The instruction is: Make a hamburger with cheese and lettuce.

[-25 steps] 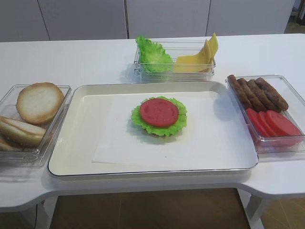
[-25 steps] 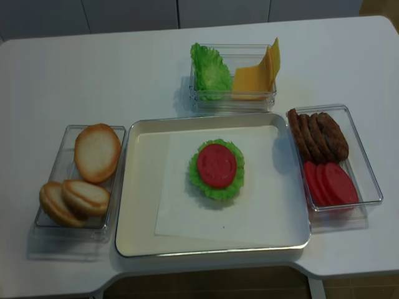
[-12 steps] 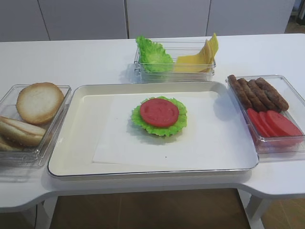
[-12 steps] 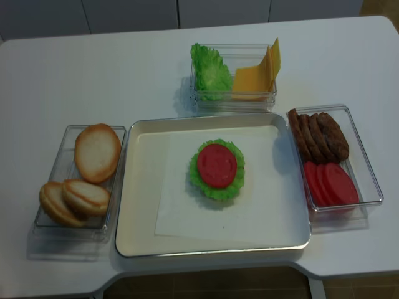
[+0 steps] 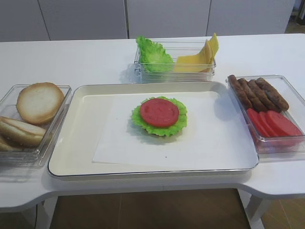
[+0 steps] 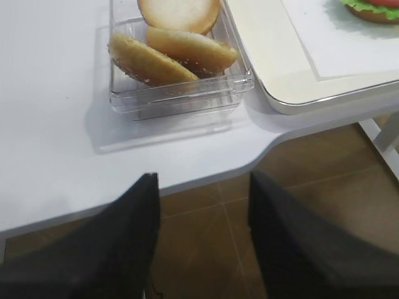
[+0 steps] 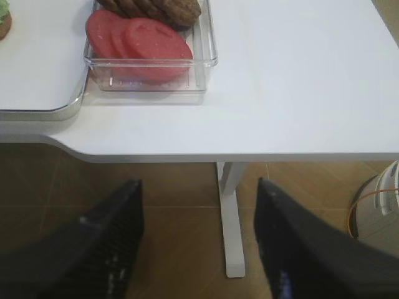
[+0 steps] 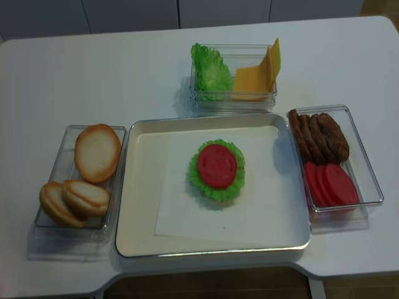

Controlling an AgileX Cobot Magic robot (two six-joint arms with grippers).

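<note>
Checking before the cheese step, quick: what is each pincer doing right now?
Left pincer: open, holding nothing, higher than the tabletop.
Right pincer: open, holding nothing, higher than the tabletop.

A white table (image 5: 86, 59) filled most of the frame. Pale grey cabinet doors (image 5: 167, 18) ran across the top. Brown tiled floor (image 7: 181, 218) showed below, around a white table leg (image 7: 230, 218).
</note>
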